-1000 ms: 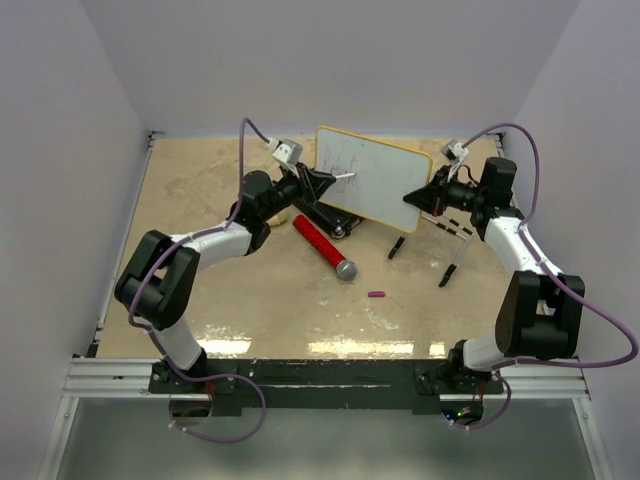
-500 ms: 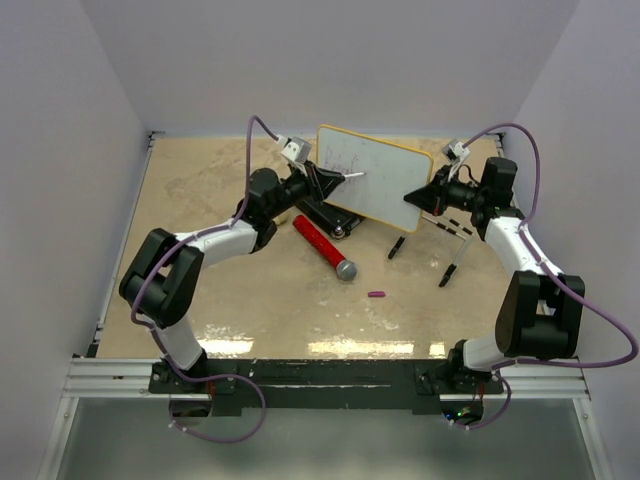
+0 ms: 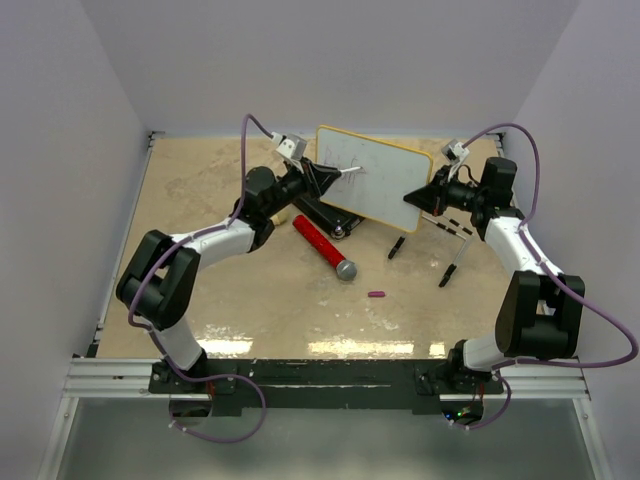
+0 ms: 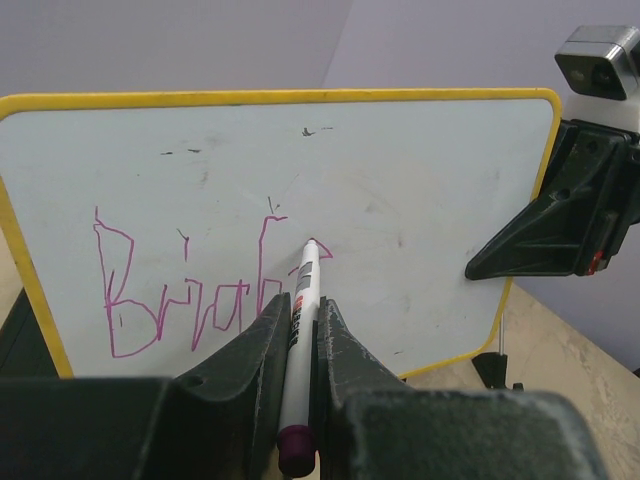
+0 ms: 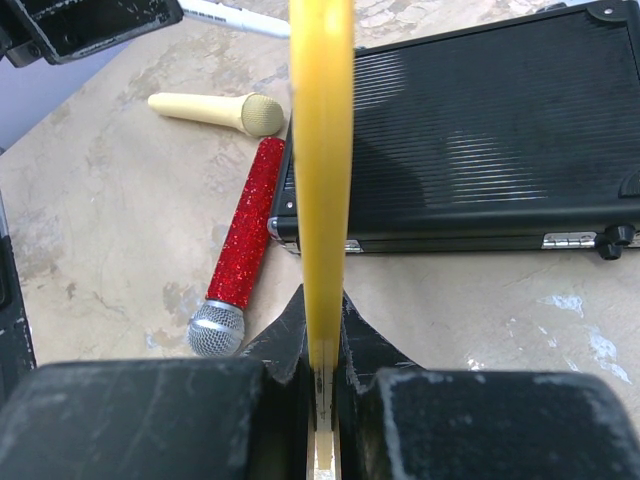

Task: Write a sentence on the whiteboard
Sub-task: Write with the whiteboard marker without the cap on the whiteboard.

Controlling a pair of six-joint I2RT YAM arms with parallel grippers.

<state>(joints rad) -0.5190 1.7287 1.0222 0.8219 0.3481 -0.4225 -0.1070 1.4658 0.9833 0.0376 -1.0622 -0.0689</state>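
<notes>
The whiteboard (image 3: 378, 180) with its yellow rim stands tilted above the table. My right gripper (image 3: 415, 197) is shut on its right edge, and the rim (image 5: 321, 150) runs edge-on between those jaws (image 5: 322, 300). My left gripper (image 3: 325, 180) is shut on a white marker (image 4: 300, 310) with a purple end. The marker's tip touches the white surface (image 4: 420, 170). The sentence (image 4: 180, 300) is a few scrawled purple letters on the board's left half, ending at the tip.
A black case (image 3: 322, 215) lies under the board, ridged lid showing (image 5: 480, 130). A red glitter microphone (image 3: 325, 248) and a cream microphone (image 5: 215, 110) lie beside it. A purple cap (image 3: 376, 295) and dark pens (image 3: 450, 270) rest on the table.
My left gripper has shifted slightly along the board with the marker, to the right and back. The right arm and the board have stayed still.
</notes>
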